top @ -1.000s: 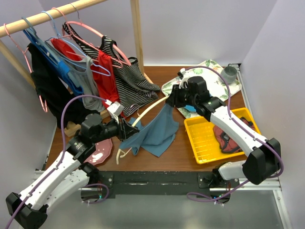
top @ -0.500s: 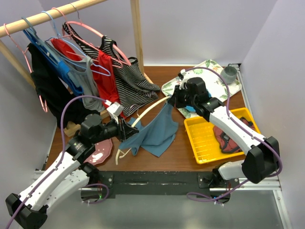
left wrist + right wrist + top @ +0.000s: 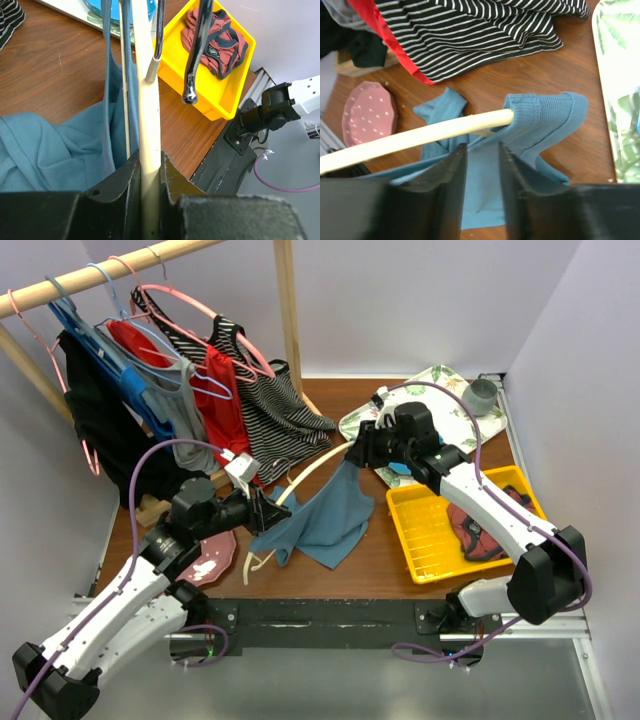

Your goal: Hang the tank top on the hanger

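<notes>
My left gripper (image 3: 268,510) is shut on the cream hanger (image 3: 315,468), with the arm clamped between its jaws in the left wrist view (image 3: 149,157). The hanger (image 3: 148,115) runs up and right toward my right gripper (image 3: 358,453). The teal tank top (image 3: 330,515) hangs from the hanger's far end down onto the table. In the right wrist view a strap of the tank top (image 3: 545,117) is looped over the tip of the hanger (image 3: 420,135). My right gripper (image 3: 481,147) sits just below that arm, jaws apart, with cloth showing behind the gap.
A wooden rack (image 3: 180,380) at the back left holds several garments on pink and blue hangers. A yellow bin (image 3: 430,530) with a dark red garment (image 3: 480,530) sits at the right. Behind it are a floral tray (image 3: 450,410) and a grey cup (image 3: 482,395). A pink plate (image 3: 210,560) lies at the front left.
My right gripper has shifted slightly back and forth at the hanger's tip. The left arm, the hanger and the tank top are nearly unchanged.
</notes>
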